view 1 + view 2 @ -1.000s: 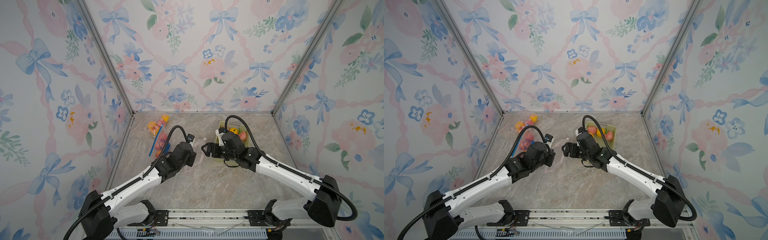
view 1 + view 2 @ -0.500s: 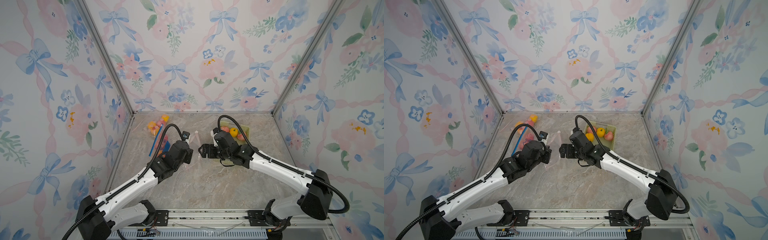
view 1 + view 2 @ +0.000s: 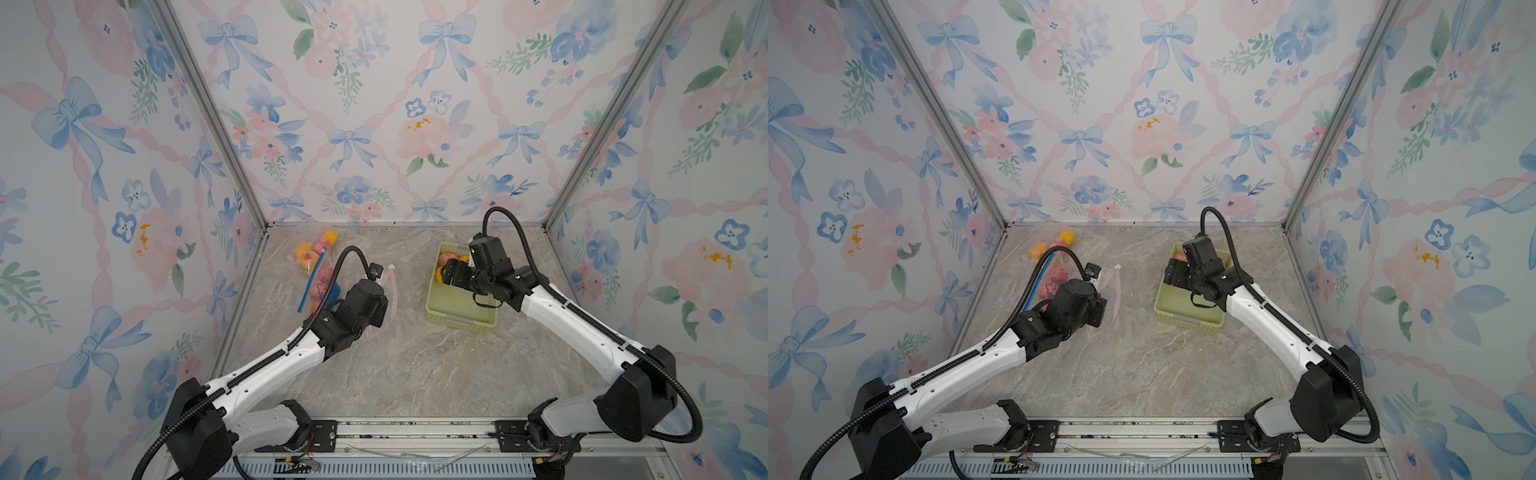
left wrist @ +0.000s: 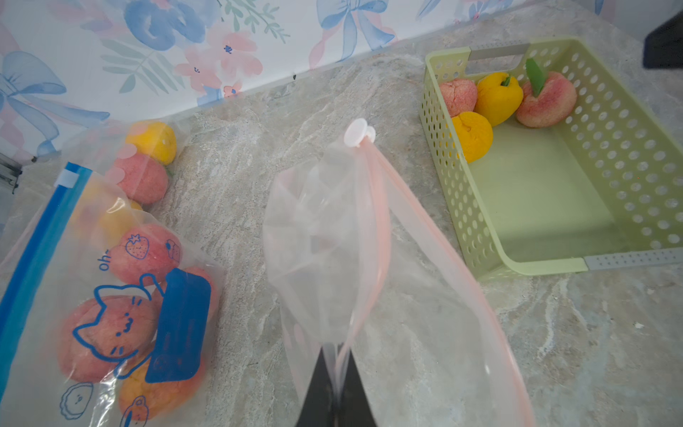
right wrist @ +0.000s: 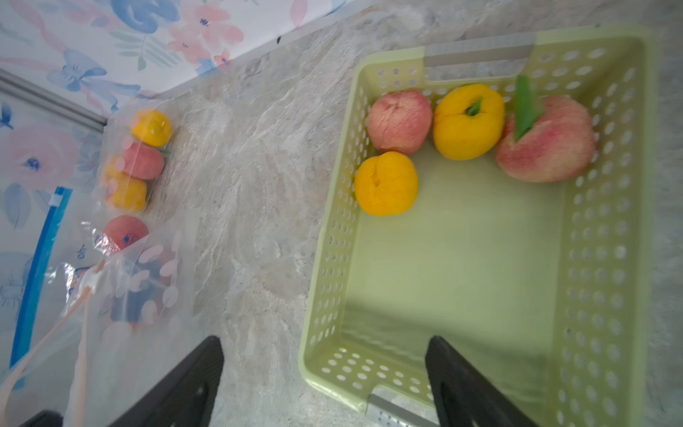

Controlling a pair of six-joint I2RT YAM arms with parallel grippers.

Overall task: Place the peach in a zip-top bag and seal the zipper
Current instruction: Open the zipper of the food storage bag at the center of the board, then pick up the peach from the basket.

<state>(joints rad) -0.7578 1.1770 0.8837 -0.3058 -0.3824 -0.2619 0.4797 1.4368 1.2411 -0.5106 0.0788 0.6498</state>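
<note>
Peach (image 5: 545, 138) in basket (image 5: 606, 258), right jaws wide, back at basket from bag (image 4: 321, 240), left jaws still pinching bag.

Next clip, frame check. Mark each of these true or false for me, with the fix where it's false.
1. The left claw is shut on the pink-zip bag. True.
2. The right claw grips a peach. False: it is open and empty, over the basket.
3. The basket holds two pink peaches and two yellow fruits. True.
4. A peach sits inside the pink-zip bag. False: that bag looks empty.
5. The blue-zip bag is empty. False: several fruits are inside it.
</note>
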